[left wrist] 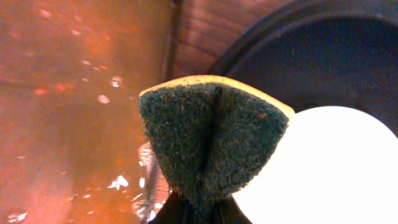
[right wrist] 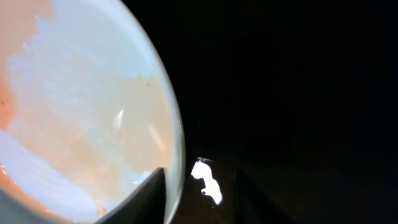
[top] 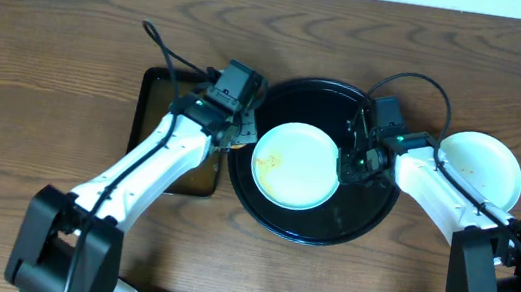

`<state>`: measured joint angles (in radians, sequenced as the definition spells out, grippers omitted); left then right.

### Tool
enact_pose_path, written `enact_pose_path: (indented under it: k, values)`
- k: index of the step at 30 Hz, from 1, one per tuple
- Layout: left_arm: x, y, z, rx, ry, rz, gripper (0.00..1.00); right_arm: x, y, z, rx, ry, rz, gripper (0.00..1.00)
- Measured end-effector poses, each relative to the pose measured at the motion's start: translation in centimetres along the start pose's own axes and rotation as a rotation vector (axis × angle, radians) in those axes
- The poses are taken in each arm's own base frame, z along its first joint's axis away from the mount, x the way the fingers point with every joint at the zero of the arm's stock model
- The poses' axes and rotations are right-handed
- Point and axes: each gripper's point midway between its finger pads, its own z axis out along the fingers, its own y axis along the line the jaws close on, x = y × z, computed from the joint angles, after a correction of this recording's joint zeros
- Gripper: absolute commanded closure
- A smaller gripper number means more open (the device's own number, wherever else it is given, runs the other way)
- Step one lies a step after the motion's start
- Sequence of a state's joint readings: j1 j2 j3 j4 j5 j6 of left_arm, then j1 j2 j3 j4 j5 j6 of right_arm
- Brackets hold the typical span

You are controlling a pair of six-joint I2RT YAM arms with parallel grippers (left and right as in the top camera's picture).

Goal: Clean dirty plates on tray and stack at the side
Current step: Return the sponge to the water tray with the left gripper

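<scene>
Your left tool point(left wrist: 200, 210) was clamped tight on the sponge point(left wrist: 211, 146). The sponge was folded, with its green scouring face outward and a thin yellow edge along the top. It hung at the left rim of the tray point(top: 370, 219), just beside the left edge of the plate point(top: 295, 166) lying inside the tray.

Your right tool point(right wrist: 202, 198) had its jaws standing partway apart, astride the right rim of that same plate. One finger point(right wrist: 152, 194) was on the plate side and the other was over the tray's black floor, with a gap between the rim and the outer finger. Whether the inner finger touched the plate, you could not tell.

The plate was pale mint-blue and lay flat, a little left of the tray's centre, with a faint orange-brown smear point(right wrist: 74, 124) across it.

Left of the tray, close against its rim, sat the rectangular tray point(top: 156, 97), wet and glossy, and your left arm crossed over much of it. Right of the tray and well apart from its rim, a second plate point(top: 485, 164), pale and lightly speckled, lay on the table point(top: 53, 38). Your right arm passed over its near edge.

By count you had two plates in view, one inside the tray and one outside it, one sponge and two trays.
</scene>
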<state>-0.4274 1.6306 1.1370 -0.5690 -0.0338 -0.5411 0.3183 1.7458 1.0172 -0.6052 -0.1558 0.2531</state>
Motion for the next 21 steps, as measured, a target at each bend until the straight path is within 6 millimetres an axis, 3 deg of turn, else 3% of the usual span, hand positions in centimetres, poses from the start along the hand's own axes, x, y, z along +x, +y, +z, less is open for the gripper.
enact_pose_path:
  k: [6,12,17,21]
  values:
    - [-1.6,3.5,0.0,-0.06,-0.015,-0.076,0.89,-1.0,0.4,0.0,-0.017,-0.039,-0.007,0.63]
    - [-2.4,6.2,0.6,-0.103,-0.009,-0.137,0.89,-3.3,1.4,-0.2,-0.062,-0.132,-0.025,0.66]
    - [-2.1,6.4,0.8,-0.109,0.0,-0.131,0.89,-3.7,1.5,-0.2,-0.068,-0.15,-0.029,0.69]
    - [-2.1,6.4,0.9,-0.11,0.003,-0.131,0.89,-3.6,1.2,1.8,-0.063,-0.123,-0.032,0.76]
